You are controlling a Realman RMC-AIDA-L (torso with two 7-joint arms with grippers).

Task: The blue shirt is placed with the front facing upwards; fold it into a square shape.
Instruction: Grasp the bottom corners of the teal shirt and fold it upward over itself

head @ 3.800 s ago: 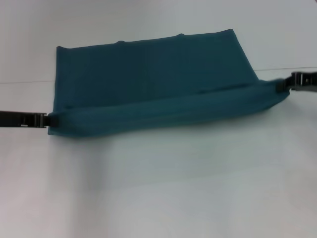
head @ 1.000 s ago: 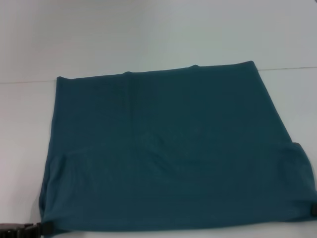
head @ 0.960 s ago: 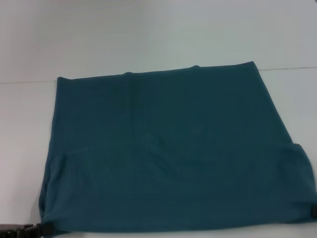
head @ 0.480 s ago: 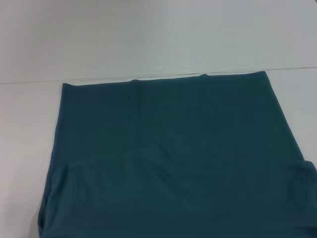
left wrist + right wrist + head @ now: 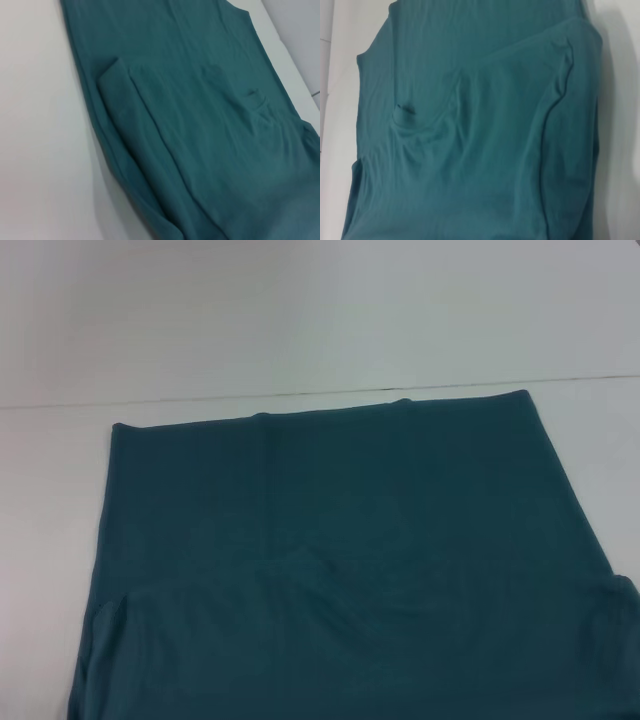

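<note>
The blue shirt (image 5: 340, 560) is lying flat on the white table (image 5: 300, 320), filling the near half of the head view, its far edge running straight across just short of a thin seam line in the tabletop. Only plain teal cloth is showing; no chest print is visible. 1 layer is lying doubled over another: a folded edge is crossing the near part of the cloth from left to right, with a rounded fold at each near side. In the left wrist view a narrow folded strip (image 5: 120, 100) is lying along the shirt's left edge, and a small shadowed pucker in the cloth is showing in the right wrist view.

Neither gripper is appearing in any view, so I cannot tell whether their fingers are wide, narrow or holding cloth.

Judging from the outline, the far edge is looking narrower than the near part, and the layers are not sitting flush. The risk from here is that another fold would be locking in that skew, giving a lopsided packet, or that a pinch catching only the top layer would be dragging it off the lower one.
</note>
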